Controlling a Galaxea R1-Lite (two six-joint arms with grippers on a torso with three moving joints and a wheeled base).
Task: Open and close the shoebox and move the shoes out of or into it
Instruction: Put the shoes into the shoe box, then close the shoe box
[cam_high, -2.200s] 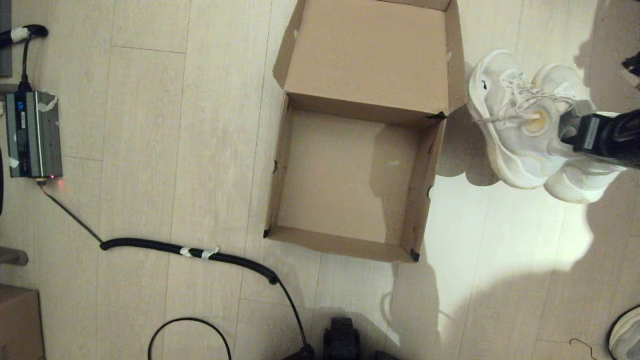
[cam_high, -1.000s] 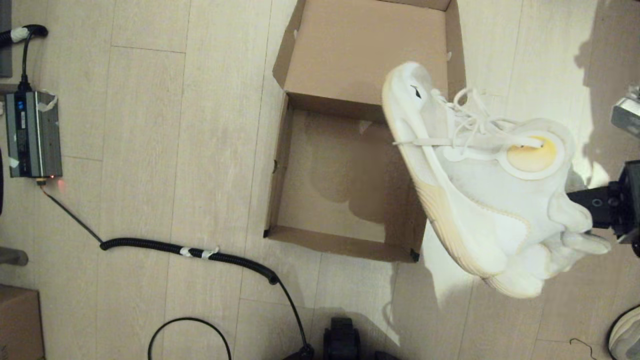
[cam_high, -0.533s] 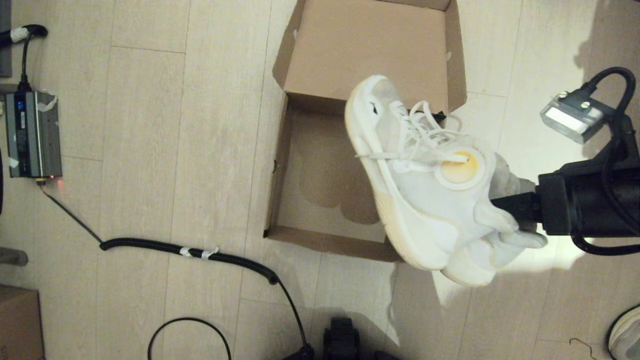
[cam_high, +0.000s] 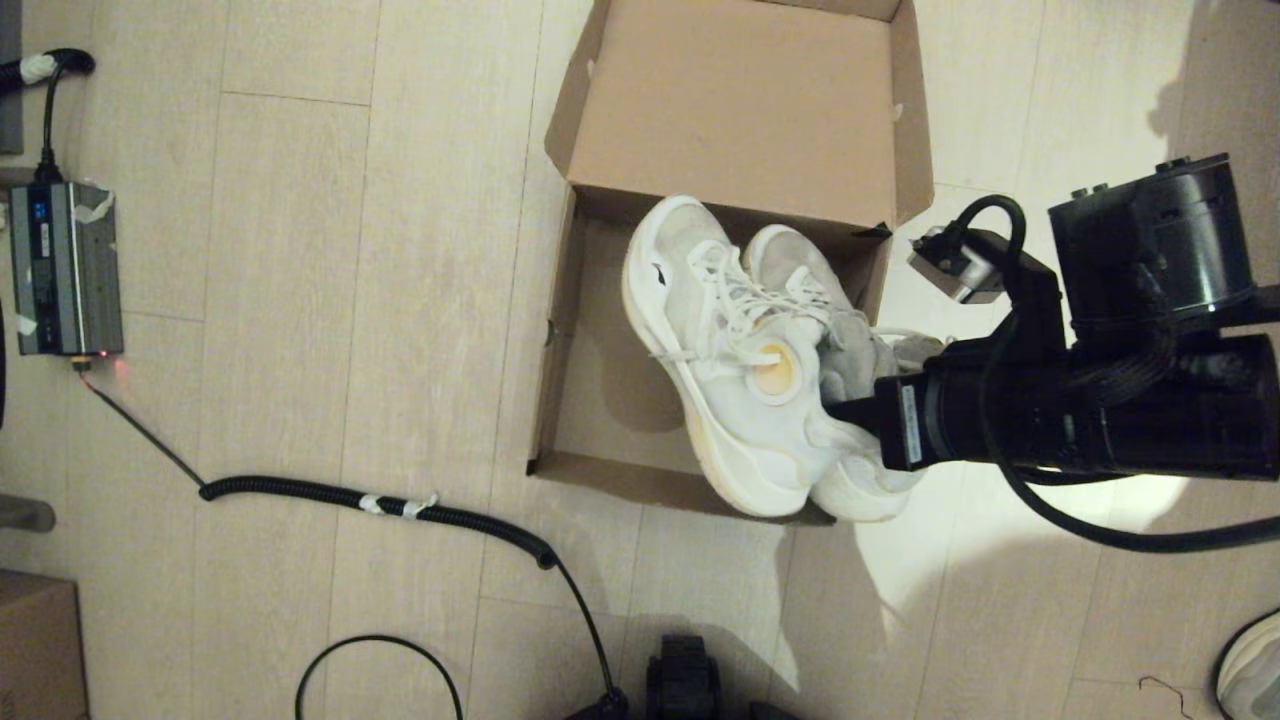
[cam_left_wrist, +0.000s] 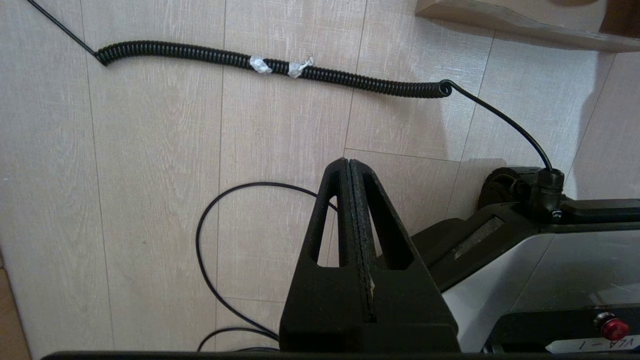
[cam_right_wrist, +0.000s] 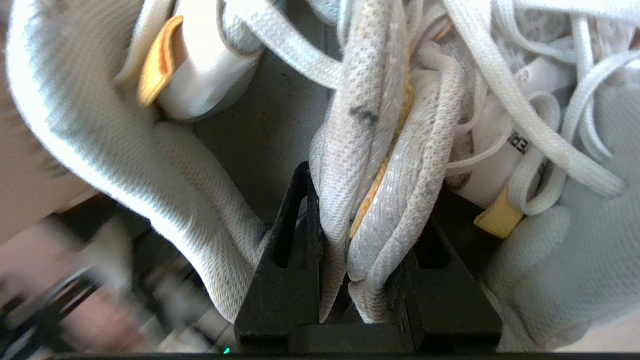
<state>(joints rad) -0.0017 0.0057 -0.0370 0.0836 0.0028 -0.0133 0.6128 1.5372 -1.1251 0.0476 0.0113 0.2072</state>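
The right hand (cam_high: 850, 415) comes in from the right side of the head view and is clenched on the shoes (cam_high: 745, 360). In the right wrist view its black fingers (cam_right_wrist: 295, 250) pinch the two inner collars of the pair together, the fabric squeezed flat between them, with a yellow tag (cam_right_wrist: 157, 60) showing inside one shoe and loose white laces (cam_right_wrist: 505, 115) spilling past the hand.

Ahead of the right hand, the shoes hang side by side with toes pointing away from it, toward the far side of the shoebox (cam_high: 570, 330). The toes and middle of the pair are over the open box, while the heels, next to the hand, lie over the near right corner and stick out past the box's front wall. Whether the soles touch the box bottom cannot be told. The lid (cam_high: 740, 100) stands open beyond the shoes, its brown inside facing up.

The left hand (cam_left_wrist: 350, 167) is parked high near the robot's base, its fingers pressed together on nothing, above the wooden floor (cam_left_wrist: 150, 150). Beyond it runs a black coiled cable (cam_left_wrist: 280, 70) with bits of white tape.

Far to the left of the working hand, a grey power unit (cam_high: 65, 265) sits on the floor. Behind the right hand, at the picture's lower right corner, the edge of another shoe (cam_high: 1250, 665) shows.
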